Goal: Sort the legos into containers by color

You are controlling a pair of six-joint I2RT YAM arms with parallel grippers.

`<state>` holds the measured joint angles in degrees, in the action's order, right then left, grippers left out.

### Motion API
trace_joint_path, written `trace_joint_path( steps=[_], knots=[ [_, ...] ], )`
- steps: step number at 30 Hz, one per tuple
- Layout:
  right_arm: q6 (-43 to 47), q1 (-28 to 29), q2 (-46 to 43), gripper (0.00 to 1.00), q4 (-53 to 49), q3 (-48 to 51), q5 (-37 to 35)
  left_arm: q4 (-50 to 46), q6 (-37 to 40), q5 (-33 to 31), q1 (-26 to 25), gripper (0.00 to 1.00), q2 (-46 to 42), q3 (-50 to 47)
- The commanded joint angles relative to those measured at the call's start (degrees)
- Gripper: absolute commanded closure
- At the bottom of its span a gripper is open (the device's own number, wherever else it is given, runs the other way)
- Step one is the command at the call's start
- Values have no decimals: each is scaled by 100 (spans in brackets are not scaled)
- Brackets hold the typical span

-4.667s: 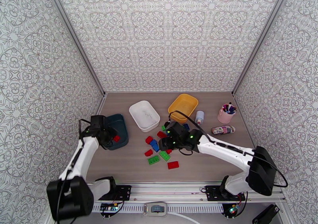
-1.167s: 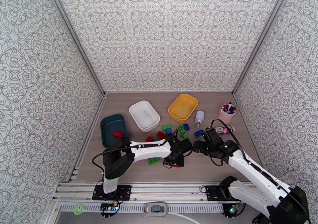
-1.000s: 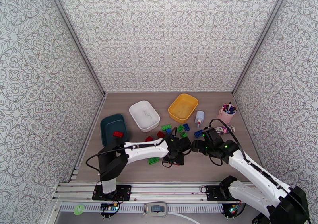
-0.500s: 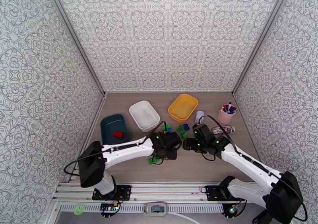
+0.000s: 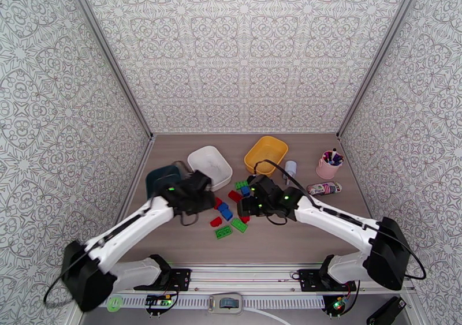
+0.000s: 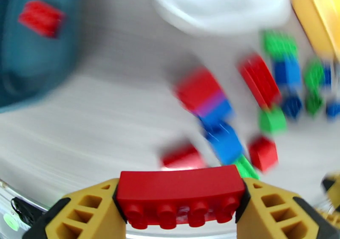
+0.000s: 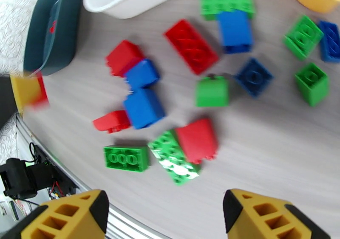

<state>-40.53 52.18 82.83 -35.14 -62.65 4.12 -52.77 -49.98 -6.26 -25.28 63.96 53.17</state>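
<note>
Legos, small studded plastic bricks in red, green and blue (image 7: 143,107), lie loose on the wood-grain table (image 5: 300,234), with one more carried in a grip.
We see the left end effector (image 6: 180,199) pinching a long red studded brick (image 6: 180,186) by its ends, above the table between the dark teal-blue plastic tray (image 7: 63,44) and the pile. One red brick (image 6: 41,18) lies in that tray; the white tray (image 5: 209,164) and yellow tray (image 5: 265,154) stand beyond the pile. The right end effector (image 7: 163,216) hangs over the bricks with fingers spread wide, holding none of them.
</note>
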Motion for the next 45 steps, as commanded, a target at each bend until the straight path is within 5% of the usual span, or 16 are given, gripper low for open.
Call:
trace_joint_path(
  steps=[1,5,10,13,17,23,31,45],
  knots=[
    [54,104,175,25,-69,-346,-148,259,585,544,1113,47,-353,-340],
    [54,117,201,25,-141,-481,-191,611,958,1105,2504,46,-340,-466],
    [103,114,84,24,-509,-585,-585,979,1289,1565,3546,46,167,-250],
    [125,108,-20,23,-714,-599,-822,1036,1439,1647,3821,42,553,-4],
    [159,58,-187,21,-899,-581,-1053,989,1576,1589,3925,16,782,238],
    [217,-233,-489,17,-986,-417,-1109,920,1668,1545,3899,14,513,265],
    [233,-755,-902,6,-1092,-290,-1206,666,1673,1291,3067,14,-93,223],
    [-77,-1255,-1661,1,-767,251,-1513,736,245,-138,-496,19,-135,78]
  ],
)
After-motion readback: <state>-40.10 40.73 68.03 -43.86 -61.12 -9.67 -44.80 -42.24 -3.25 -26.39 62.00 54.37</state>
